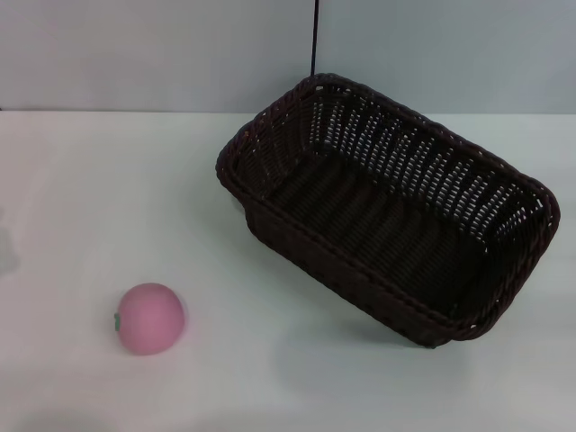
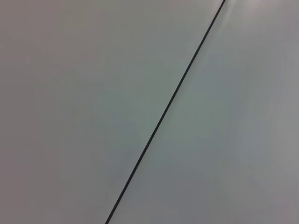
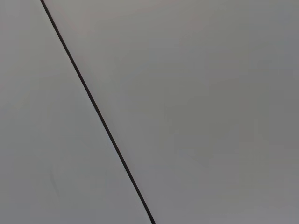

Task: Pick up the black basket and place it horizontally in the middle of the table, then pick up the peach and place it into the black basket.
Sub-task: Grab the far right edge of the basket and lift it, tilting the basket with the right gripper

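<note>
Head view: a large rectangular dark brown-black woven wicker basket (image 1: 387, 216), with rounded corners, a braided rim and openwork sides, stands on the plain white tabletop (image 1: 81, 189). It occupies the right half of the table, its opening upward and its interior empty. Its long axis runs diagonally, from the far middle of the table toward the near right; one short end points to the far left, the other to the near right edge of the view. The far long wall shows its openwork lattice; the near long wall shows its outer face.

A small smooth pink ball-shaped toy peach (image 1: 151, 318) lies on the table at the near left, well apart from the basket, its green stem mark turned to the left.

A thin dark vertical line (image 1: 314, 38) crosses the pale grey wall (image 1: 135, 54) behind the basket.

Neither gripper appears in the head view. Both wrist views show only a flat grey surface (image 2: 84, 102) crossed by a thin dark line (image 2: 170, 100); finger state cannot be told.
</note>
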Controlling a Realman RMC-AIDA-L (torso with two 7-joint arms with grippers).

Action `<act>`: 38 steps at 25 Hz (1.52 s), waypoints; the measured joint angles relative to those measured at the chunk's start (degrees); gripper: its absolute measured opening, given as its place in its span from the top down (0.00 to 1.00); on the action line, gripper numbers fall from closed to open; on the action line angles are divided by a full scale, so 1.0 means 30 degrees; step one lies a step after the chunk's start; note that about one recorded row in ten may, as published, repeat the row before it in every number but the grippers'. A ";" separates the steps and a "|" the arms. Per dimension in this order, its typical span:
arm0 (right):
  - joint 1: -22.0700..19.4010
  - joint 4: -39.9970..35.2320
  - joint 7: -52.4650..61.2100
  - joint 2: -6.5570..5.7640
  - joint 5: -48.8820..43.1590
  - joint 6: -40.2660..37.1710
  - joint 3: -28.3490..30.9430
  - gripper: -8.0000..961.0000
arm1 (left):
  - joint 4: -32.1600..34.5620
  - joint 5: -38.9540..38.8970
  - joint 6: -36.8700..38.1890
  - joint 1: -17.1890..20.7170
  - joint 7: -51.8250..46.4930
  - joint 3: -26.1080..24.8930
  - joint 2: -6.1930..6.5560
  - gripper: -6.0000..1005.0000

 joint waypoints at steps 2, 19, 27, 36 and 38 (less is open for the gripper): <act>0.0000 0.0000 0.0000 0.0001 0.0000 0.0001 0.0000 0.55 | -0.0003 0.0004 -0.0001 -0.0004 0.0000 0.0001 0.0022 0.91; -0.0075 -0.3668 0.6918 -0.0290 -0.5502 -0.1118 -0.0601 0.49 | -0.0306 -0.0031 -0.0001 -0.0068 -0.0004 -0.0143 0.0013 0.83; 0.0401 -1.1883 1.7902 -0.1200 -1.2666 -0.5273 -0.1180 0.46 | -0.0333 -0.0078 -0.0607 -0.0256 -0.0740 -0.0176 0.0047 0.51; 0.3205 -1.8133 2.4500 -0.2305 -1.8721 -1.0701 -0.1942 0.42 | -0.0247 -0.0103 -0.0571 -0.0375 -0.0682 -0.0175 0.0069 0.45; 0.4007 -1.8636 2.5331 -0.2617 -2.0278 -1.1306 -0.2026 0.42 | -0.0226 -0.0104 -0.0635 -0.0397 -0.0684 -0.0174 0.0055 0.45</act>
